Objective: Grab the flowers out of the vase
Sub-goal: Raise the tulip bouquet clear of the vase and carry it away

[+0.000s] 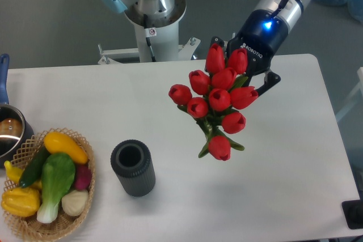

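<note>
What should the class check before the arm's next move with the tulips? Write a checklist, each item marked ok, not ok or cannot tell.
1. Flowers out of the vase: ok, its mouth is empty.
2. Gripper holding the bunch: ok, bunch hangs at it; finger contact hidden.
3. Vase upright on the table: ok.
4. Bunch apart from the wicker basket: ok.
5. Grip firmness: cannot tell.
</note>
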